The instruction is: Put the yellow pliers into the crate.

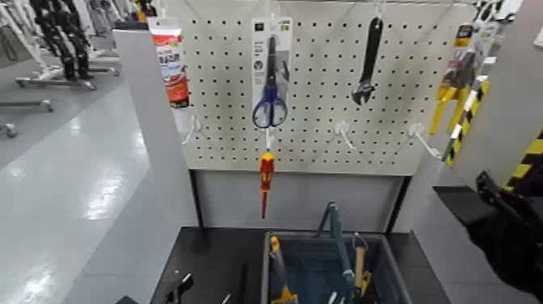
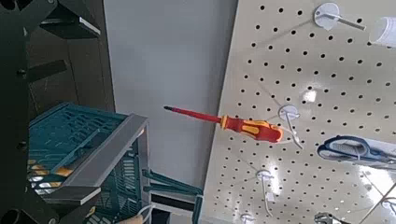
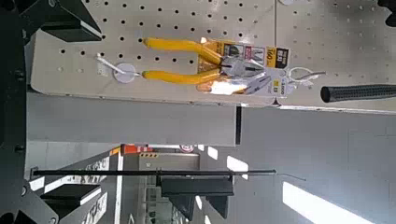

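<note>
You'll find the yellow pliers with long curved yellow handles and dark grey jaws (image 1: 454, 85), on a printed retail card, hanging at the far right edge of the white perforated pegboard (image 1: 323, 81), well above the grey-rimmed plastic crate with a dark bluish interior (image 1: 323, 271) that sits on the black table below. Your right arm's dark bulk shows low at the right, your left arm's at the bottom left. Both grippers are open.
</note>
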`<state>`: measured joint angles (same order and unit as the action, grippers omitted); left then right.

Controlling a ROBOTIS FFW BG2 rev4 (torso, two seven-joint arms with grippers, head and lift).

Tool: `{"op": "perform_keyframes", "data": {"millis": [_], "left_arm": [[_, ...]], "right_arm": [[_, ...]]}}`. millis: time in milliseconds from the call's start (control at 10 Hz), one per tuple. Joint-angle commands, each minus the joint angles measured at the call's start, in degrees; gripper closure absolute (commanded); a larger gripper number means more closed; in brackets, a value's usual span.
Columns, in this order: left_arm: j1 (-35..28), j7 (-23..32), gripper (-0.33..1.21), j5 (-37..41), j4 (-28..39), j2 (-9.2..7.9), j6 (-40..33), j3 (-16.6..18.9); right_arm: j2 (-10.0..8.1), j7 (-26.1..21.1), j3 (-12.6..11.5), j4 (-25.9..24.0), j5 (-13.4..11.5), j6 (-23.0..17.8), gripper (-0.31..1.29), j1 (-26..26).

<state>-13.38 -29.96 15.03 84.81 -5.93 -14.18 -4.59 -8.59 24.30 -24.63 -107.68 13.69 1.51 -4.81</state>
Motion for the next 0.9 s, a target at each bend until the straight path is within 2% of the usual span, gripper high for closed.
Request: {"op": "perform_keyframes", "data": {"millis": [100, 300, 500, 900], "left_arm": [[0.29, -0.01, 0.12, 0.35, -0.18, -0.31, 0.11, -0.42], [0.46, -0.01, 0.12, 0.62, -0.26, -0.40, 0.20, -0.69], [0.55, -0.01, 0.12, 0.70, -0.26, -0.40, 0.20, -0.78], [0.73, -0.10, 0.12, 0.79, -0.26, -0.57, 0.29, -1.04]], "right_arm": [[-3.10, 3.65, -0.07, 2.03, 1.60, 5.00, 0.17, 6.57], [-5.21, 6.91, 0.81, 4.67, 2.30, 7.02, 0.17, 10.61], [-6.97, 9.54, 1.51, 7.66, 4.06, 8.16, 0.16, 14.57], [-10.14, 16.75, 4.15, 15.22, 10.65, 11.68, 0.16, 22.74]]}}
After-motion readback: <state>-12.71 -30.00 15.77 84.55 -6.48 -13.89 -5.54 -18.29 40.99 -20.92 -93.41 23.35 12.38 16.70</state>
